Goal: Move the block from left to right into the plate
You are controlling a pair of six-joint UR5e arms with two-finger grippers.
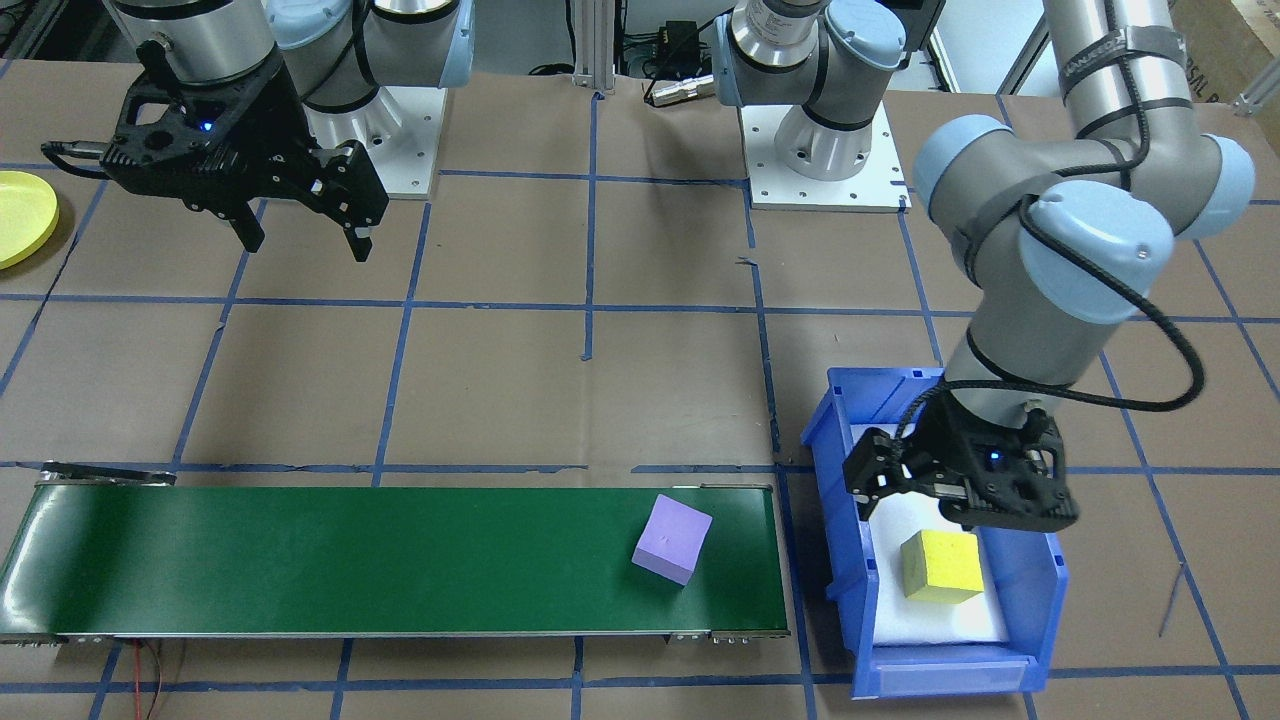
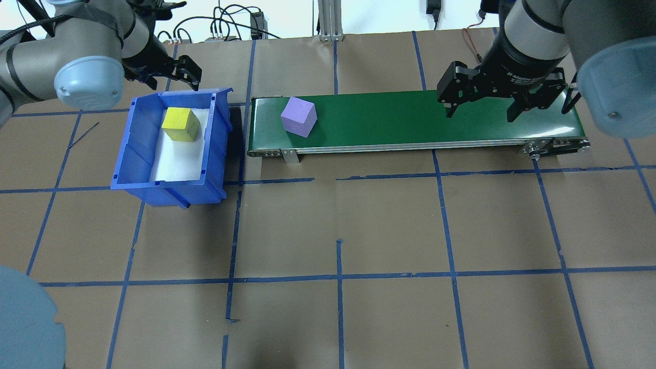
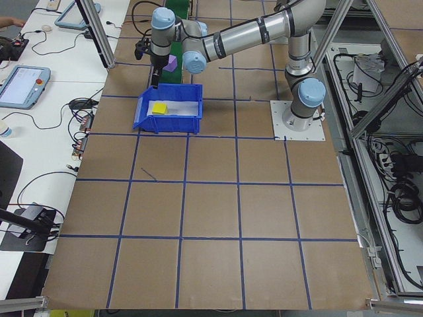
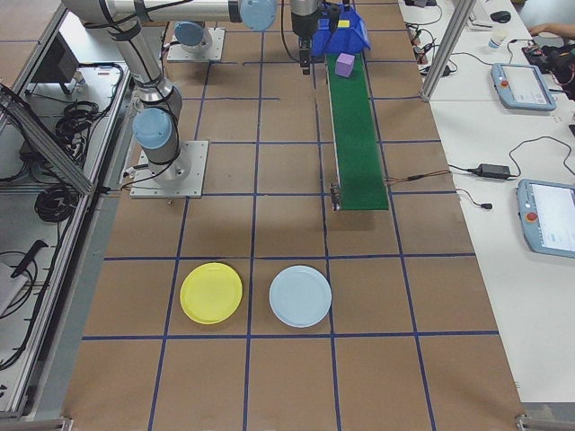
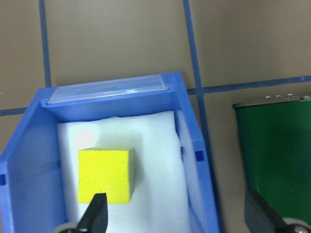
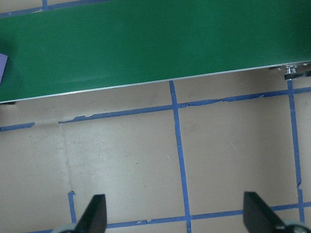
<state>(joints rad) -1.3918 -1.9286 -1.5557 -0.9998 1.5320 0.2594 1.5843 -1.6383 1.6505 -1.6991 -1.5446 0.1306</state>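
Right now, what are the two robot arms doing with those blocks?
Neither arm holds anything. The left end effector hangs open over the blue bin, well above and to one side of the yellow block lying inside. A purple block sits on the green conveyor belt, at the end nearest the bin. The right end effector waits open high over the bare table, beside the belt's middle. The yellow plate has nothing on it yet.

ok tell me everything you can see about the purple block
The purple foam-looking cube is matte lavender and plain-faced. It sits flat on the green conveyor belt, turned askew to the belt's edges, at the end nearest the blue plastic bin. Only the belt touches it; neither gripper is at it.
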